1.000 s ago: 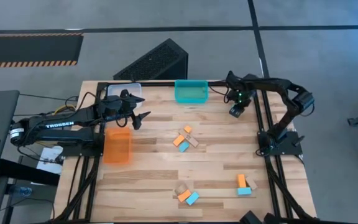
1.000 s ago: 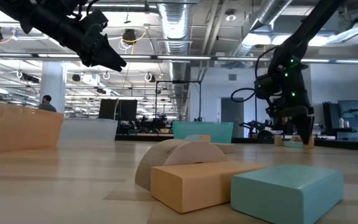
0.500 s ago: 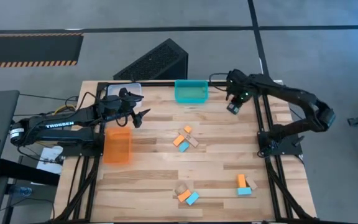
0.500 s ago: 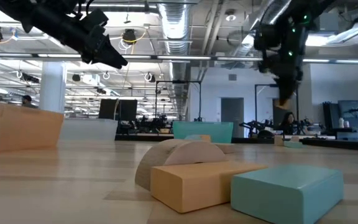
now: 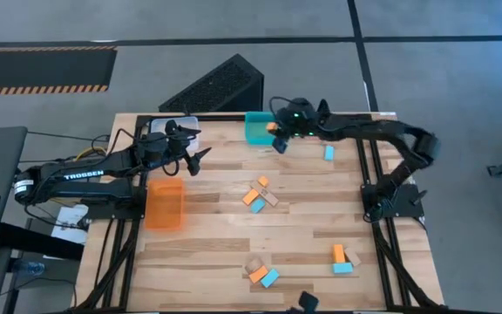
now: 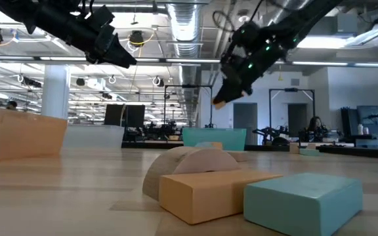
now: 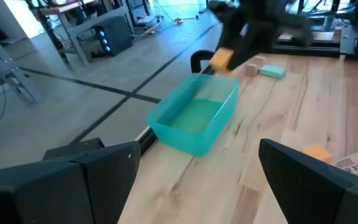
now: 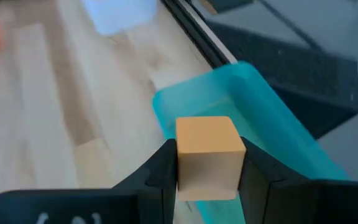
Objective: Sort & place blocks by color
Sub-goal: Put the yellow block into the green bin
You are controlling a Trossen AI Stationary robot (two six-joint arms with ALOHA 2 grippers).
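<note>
Moved since a second ago: right gripper [image 5: 279, 139] is now reaching across from the table's far right side to the teal bin [image 5: 260, 131], and a teal block [image 5: 329, 153] is now lying on the table where that gripper was.
Right gripper: it is pinching an orange block [image 8: 207, 155] between its two fingers, raised above the tabletop at the bin's right edge; the low view is showing it well clear of the wood.
Left gripper [image 5: 200, 159]: it is hovering with jaws spread wide and nothing between them, near the clear bin [image 5: 174, 127] and above the orange bin [image 5: 165, 205].
Centre cluster [image 5: 261, 196]: orange, teal and tan blocks are lying together in mid-table.
Near cluster [image 5: 261, 273]: a tan, an orange and a teal block are sitting close together at the near edge.
Right cluster [image 5: 344, 258]: orange, teal and tan blocks are sitting near the right front corner.
</note>
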